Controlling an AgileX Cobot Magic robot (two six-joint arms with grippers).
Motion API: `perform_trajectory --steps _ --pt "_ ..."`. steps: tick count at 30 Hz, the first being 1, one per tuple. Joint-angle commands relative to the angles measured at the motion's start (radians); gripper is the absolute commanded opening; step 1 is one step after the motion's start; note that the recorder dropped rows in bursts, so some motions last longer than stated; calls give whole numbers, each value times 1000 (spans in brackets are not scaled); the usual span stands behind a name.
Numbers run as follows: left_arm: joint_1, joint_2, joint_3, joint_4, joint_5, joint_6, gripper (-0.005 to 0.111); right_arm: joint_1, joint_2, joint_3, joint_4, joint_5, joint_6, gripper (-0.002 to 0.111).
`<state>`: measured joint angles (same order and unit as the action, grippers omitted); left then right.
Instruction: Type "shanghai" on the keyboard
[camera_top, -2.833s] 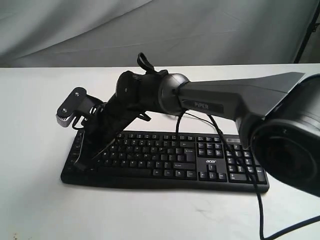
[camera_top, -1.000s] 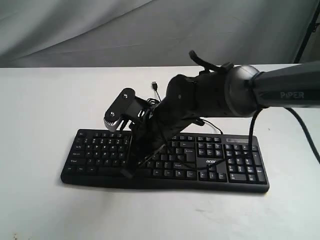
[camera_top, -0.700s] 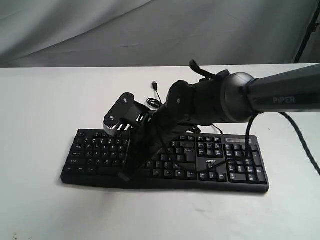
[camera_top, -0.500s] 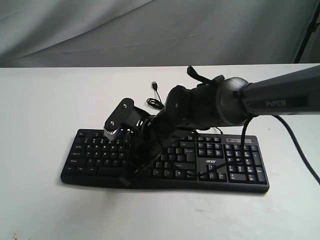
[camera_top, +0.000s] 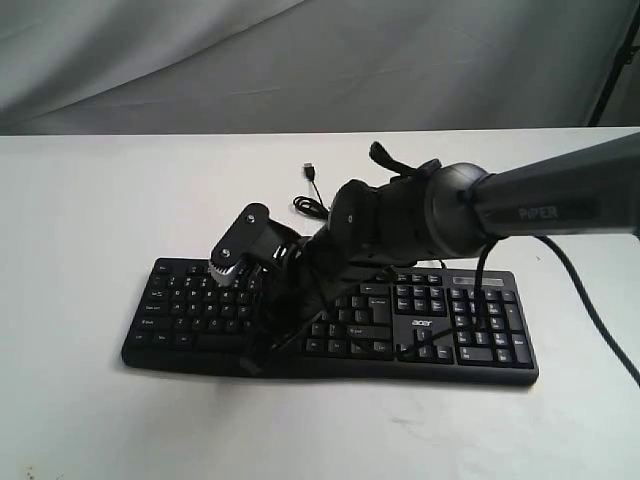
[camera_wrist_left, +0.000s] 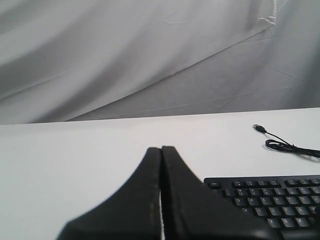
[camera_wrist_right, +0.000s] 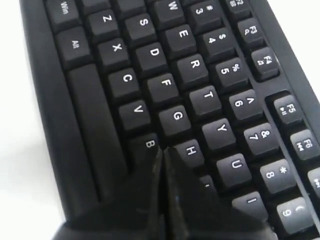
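Black plastic fills the middle of the exterior view: the wide full-size black keyboard with white legends (camera_top: 470, 330) lies on the white counter (camera_top: 90, 200), its thin black USB cable (camera_top: 310, 190) coiled unplugged behind it. The dark grey right arm (camera_top: 420, 215) reaches across from the right and angles its right jaws down onto the letter block left of centre. The arm's bulk hides the keys beneath it, the tip blends into the black keys, and the left arm is not seen here. In the left wrist view the left jaws are pressed flat together, empty, held over bare counter (camera_wrist_left: 75, 150) with a corner of the keyboard (camera_wrist_left: 270, 197) and the cable (camera_wrist_left: 285, 146) off to one side, so this arm looks idle. In the right wrist view the right jaws are likewise closed tight on nothing, used as a single poking finger; their tip sits on the keyboard (camera_wrist_right: 150, 55) at the seam between the B and H keys, covering what lies nearer the camera. I judge the "n" is in hand, but no screen shows typed text, so whether the key is actually depressed cannot be told.
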<state>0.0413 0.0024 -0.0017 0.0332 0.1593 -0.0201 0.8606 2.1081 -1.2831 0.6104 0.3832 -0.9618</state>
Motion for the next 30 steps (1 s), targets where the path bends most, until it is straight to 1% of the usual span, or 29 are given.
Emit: perform_trajectory --steps 1,7,10,19,22,26,30 --pt "-6 -2 2 0 -6 -3 0 -3 12 1 9 0 -5 0" --pt "-6 -2 2 0 -6 -3 0 -3 -48 1 3 -5 -5 0" --pt "-6 -2 2 0 -6 -3 0 -3 -54 -26 3 5 -5 0" --pt "-6 -2 2 0 -6 -3 0 -3 38 -191 -9 107 -1 0" --pt "-6 -2 2 0 -6 -3 0 -3 49 -196 -17 108 4 0" --pt "-6 -2 2 0 -6 -3 0 -3 49 -196 -78 121 57 0" --pt "-6 -2 2 0 -6 -3 0 -3 49 -196 -82 121 58 0"
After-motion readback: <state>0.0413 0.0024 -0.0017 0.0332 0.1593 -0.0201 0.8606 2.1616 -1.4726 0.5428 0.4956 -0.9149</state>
